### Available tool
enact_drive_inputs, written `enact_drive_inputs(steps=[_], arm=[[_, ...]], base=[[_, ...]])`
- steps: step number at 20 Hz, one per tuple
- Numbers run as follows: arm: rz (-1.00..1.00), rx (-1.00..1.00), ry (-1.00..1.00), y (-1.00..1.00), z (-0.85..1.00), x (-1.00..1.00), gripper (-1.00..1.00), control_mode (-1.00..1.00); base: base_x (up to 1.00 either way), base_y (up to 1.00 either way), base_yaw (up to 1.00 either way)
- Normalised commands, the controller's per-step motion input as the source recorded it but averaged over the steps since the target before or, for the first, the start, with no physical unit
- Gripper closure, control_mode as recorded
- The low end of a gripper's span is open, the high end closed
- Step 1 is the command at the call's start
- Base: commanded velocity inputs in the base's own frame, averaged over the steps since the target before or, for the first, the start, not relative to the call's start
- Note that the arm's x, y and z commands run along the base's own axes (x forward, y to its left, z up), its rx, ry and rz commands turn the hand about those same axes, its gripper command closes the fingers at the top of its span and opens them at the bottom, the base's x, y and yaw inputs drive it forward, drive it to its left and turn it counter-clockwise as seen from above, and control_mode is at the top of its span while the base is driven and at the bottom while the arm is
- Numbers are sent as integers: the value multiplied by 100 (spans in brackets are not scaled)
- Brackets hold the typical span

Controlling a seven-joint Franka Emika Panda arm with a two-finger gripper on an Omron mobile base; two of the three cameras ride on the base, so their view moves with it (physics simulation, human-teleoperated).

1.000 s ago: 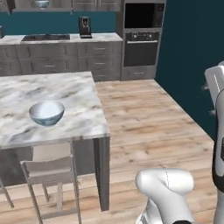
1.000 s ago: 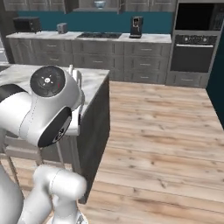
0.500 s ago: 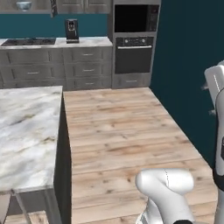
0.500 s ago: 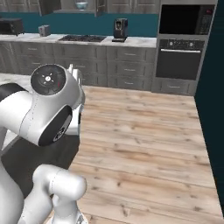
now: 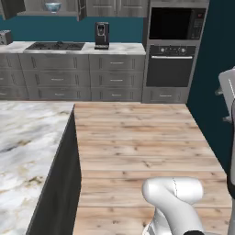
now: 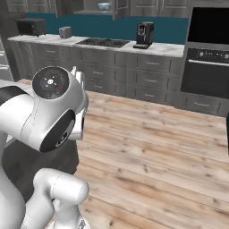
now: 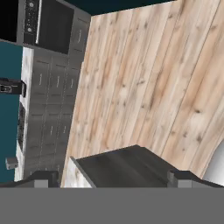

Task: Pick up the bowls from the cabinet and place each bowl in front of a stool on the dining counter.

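gripper [image 7: 111, 178]: spread wide, empty | bowl [image 5: 53, 7]: sat on cabinet [image 5: 50, 13] shelf, far off | handling: likely rigid, slick, breakable porcelain | grasp: pinch rim wall

Even, shadowless rendered light; slightly soft

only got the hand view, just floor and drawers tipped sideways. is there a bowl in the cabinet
observer: yes, one bowl sits on the shelf of the cabinet, high above the stovetop.
operator: door open or shut
observer: open; the door stands swung out beside the bowl.
operator: where's the dining counter from the base
observer: its marble top lies at the lower left of the left base view, across the wood floor from the cabinet wall.
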Motion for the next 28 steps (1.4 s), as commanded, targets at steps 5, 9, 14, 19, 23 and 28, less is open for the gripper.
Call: enact_drive_inputs(steps=[5,9,14,19,23,28], arm=[[0,0,0,0,0,0,-100,100],[0,0,0,0,0,0,-100,100],[0,0,0,0,0,0,-100,100],[0,0,0,0,0,0,-100,100],[0,0,0,0,0,0,-100,100],[0,0,0,0,0,0,-100,100]], base=[[100,0,75],[100,-1,74],[100,-9,69],[94,-58,60],[57,-89,57],[40,-100,44]])
